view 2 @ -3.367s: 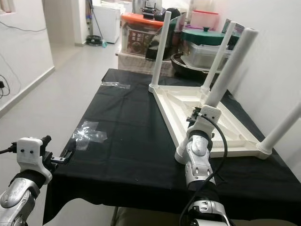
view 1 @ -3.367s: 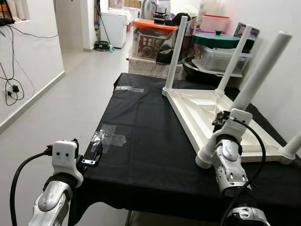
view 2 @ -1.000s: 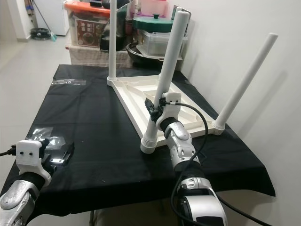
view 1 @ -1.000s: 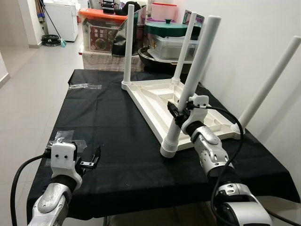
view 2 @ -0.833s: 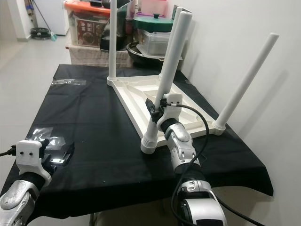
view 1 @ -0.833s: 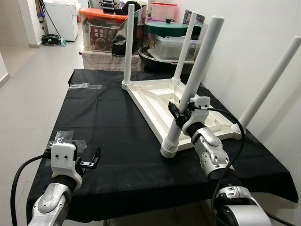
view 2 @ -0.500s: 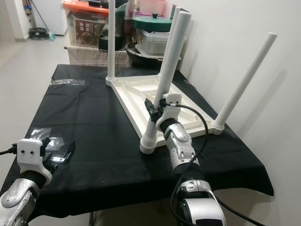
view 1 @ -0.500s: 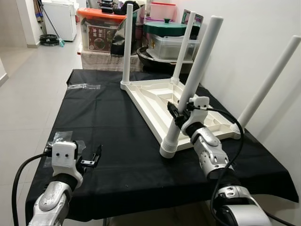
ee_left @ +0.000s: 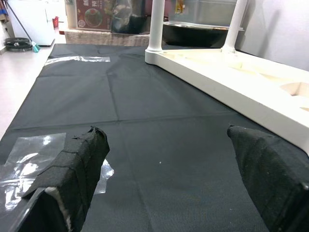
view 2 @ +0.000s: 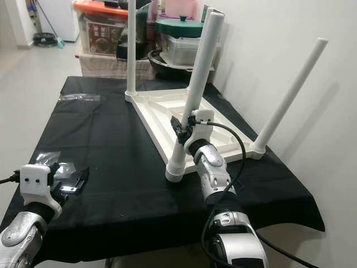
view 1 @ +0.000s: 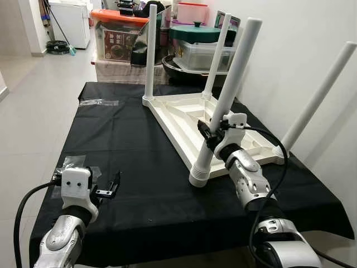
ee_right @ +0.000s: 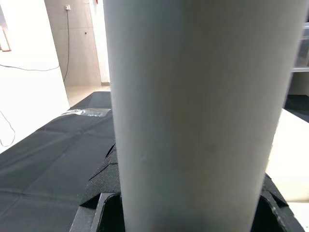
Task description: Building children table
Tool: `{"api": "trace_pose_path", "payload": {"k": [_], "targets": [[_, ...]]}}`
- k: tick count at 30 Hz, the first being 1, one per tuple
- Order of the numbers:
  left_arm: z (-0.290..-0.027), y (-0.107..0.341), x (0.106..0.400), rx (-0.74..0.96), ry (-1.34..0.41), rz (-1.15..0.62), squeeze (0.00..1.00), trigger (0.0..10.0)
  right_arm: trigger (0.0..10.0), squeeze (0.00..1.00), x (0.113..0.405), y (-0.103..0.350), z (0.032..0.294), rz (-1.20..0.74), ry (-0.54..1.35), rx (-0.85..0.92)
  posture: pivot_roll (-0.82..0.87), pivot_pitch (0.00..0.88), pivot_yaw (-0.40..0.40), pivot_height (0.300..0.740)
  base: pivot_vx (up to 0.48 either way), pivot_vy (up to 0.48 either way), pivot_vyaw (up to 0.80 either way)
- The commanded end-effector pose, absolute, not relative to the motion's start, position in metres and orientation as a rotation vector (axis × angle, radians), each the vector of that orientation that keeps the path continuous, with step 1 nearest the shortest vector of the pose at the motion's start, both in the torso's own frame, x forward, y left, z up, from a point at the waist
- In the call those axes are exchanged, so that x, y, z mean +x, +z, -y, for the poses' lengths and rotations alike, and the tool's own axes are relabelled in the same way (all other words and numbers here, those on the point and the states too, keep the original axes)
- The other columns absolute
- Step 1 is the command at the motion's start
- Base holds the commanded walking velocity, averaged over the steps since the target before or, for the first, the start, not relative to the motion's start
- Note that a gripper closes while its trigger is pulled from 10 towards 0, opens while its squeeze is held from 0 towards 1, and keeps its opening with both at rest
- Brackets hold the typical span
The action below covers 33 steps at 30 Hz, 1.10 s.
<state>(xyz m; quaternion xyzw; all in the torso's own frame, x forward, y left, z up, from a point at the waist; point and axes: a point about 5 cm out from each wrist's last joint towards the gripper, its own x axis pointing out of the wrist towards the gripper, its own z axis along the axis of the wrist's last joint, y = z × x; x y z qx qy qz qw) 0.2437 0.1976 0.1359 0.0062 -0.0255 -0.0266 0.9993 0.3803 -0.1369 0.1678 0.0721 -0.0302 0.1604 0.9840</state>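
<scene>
Gripping the near leg (view 1: 223, 111) low, your right gripper (view 1: 213, 135) clamps smooth, rigid, light-looking plastic; left gripper (view 1: 111, 187) gapes idle.

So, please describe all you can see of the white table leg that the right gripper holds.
The white plastic-looking table leg is a long round tube, smooth, with a ribbed collar at its base. It stands at the near corner of the upside-down white table top, leaning slightly, on the black cloth. The right gripper is closed around its lower part, one black finger on each side. Three other legs stand at the other corners.
</scene>
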Motion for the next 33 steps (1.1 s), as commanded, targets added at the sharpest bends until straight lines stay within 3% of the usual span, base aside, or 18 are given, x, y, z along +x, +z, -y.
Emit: {"api": "trace_pose_path", "payload": {"k": [1,25,26,27,28,29,33], "targets": [[-0.195,0.131,0.244,0.014,-0.065,0.035,0.0,10.0,10.0,0.0,0.376,0.14,0.139,-0.081,0.303,0.166,0.05,0.0,-0.122,0.74,0.0,0.0,0.0],[-0.194,0.131,0.246,0.014,-0.069,0.035,0.0,10.0,10.0,0.0,0.377,0.159,0.14,-0.045,0.307,0.168,0.05,0.0,-0.121,0.74,0.0,0.0,0.0],[-0.194,0.131,0.246,0.014,-0.068,0.035,0.0,10.0,10.0,0.14,0.377,0.16,0.14,-0.044,0.306,0.17,0.05,0.0,-0.12,0.74,0.0,0.0,0.0],[-0.194,0.131,0.246,0.014,-0.068,0.035,0.0,10.0,10.0,0.14,0.377,0.16,0.14,-0.044,0.306,0.17,0.05,0.0,-0.12,0.74,0.0,0.0,0.0],[-0.194,0.131,0.246,0.015,-0.068,0.035,0.0,10.0,10.0,0.3,0.377,0.16,0.14,-0.044,0.306,0.173,0.05,0.0,-0.12,0.74,0.0,0.0,0.0],[-0.194,0.13,0.246,0.015,-0.068,0.034,0.0,10.0,10.0,0.39,0.376,0.161,0.139,-0.042,0.305,0.175,0.05,0.0,-0.121,0.74,0.0,0.0,0.0],[-0.194,0.13,0.246,0.015,-0.069,0.033,0.0,10.0,10.0,0.4,0.376,0.163,0.139,-0.038,0.303,0.178,0.05,0.0,-0.119,0.74,0.0,0.0,0.0]]}}
